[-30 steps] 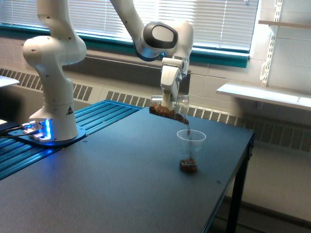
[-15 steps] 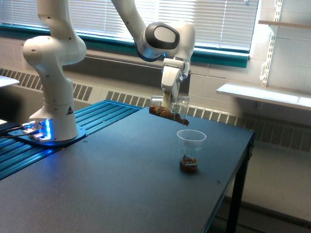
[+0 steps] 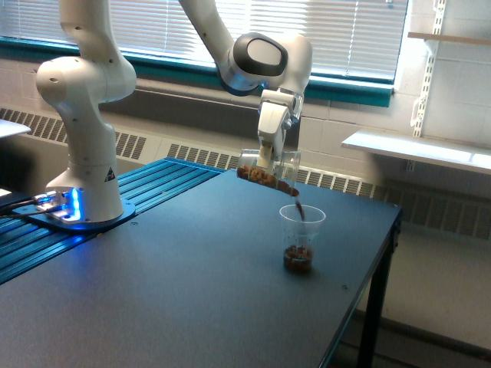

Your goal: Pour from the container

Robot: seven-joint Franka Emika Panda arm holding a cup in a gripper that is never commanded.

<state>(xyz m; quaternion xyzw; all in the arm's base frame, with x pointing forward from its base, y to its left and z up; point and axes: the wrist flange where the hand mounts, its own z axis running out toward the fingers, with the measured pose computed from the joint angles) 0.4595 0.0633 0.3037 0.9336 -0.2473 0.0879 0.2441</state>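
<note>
My gripper is shut on the container, a small clear jar with brown granular bits lying along its lower side. The jar is tipped over, its mouth pointing down toward the exterior view's right. A thin brown stream drops from that mouth into a clear tapered cup standing upright on the dark table. Brown bits form a small heap in the cup's bottom. The jar hangs a little above and to the left of the cup's rim, not touching it.
The arm's white base stands at the exterior view's left on blue ribbed slats. The table's right edge runs close to the cup. A white shelf juts from the wall at the right.
The gripper and jar have shifted slightly up and to the right. Half a second ago no stream fell; now bits pour into the cup again.
</note>
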